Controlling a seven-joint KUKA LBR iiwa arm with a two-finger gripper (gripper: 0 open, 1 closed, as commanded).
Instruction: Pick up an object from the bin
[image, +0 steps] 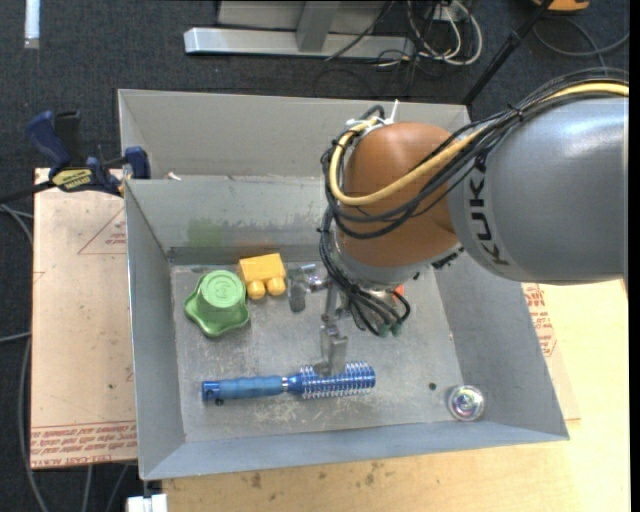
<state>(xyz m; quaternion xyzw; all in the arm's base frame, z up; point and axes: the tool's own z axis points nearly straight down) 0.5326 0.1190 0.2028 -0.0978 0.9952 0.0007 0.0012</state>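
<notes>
My gripper (316, 318) hangs in the middle of the bin, below the orange cover. Its two metal fingers stand apart, so it is open with nothing between them. The lower fingertip (333, 350) is just above the bristle head of a blue hairbrush (290, 384), which lies flat along the front of the bin with its handle pointing left. The other fingertip (298, 288) is close to the right side of a yellow block (262, 274) at the back left.
A green flower-shaped cup (217, 300) sits left of the yellow block. A small shiny round thing (465, 402) lies in the front right corner. The arm and its cables cover the bin's back right part.
</notes>
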